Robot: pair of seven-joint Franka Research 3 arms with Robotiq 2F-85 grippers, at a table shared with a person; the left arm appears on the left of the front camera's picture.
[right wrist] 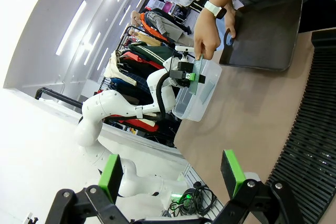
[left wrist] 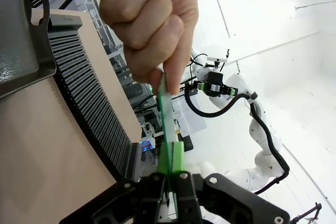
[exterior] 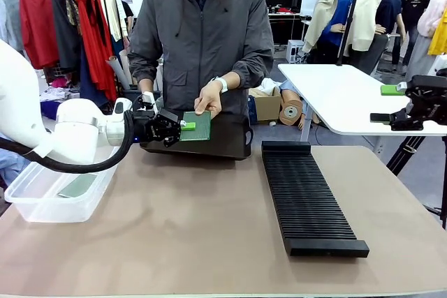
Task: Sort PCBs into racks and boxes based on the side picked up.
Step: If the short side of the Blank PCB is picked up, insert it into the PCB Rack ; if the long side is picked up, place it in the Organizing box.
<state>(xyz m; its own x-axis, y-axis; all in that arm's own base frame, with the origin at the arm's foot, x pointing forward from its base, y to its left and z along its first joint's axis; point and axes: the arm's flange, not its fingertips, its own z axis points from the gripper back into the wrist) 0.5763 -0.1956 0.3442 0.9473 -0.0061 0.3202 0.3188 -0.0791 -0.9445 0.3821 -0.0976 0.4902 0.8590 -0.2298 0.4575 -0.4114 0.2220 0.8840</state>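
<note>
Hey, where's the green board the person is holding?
Front view, left of centre: the PCB sits over the black tray, pinched between the person's hand and the left gripper.

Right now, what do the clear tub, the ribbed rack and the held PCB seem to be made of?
The clear tub is likely plastic: colourless, see-through walls with a slight gloss. The ribbed rack is probably moulded plastic: matte black, with even, closely spaced slots. The PCB looks like a thin, stiff green laminate, perhaps fibreglass; seen edge-on in the left wrist view, it looks straight, not bent.
</note>
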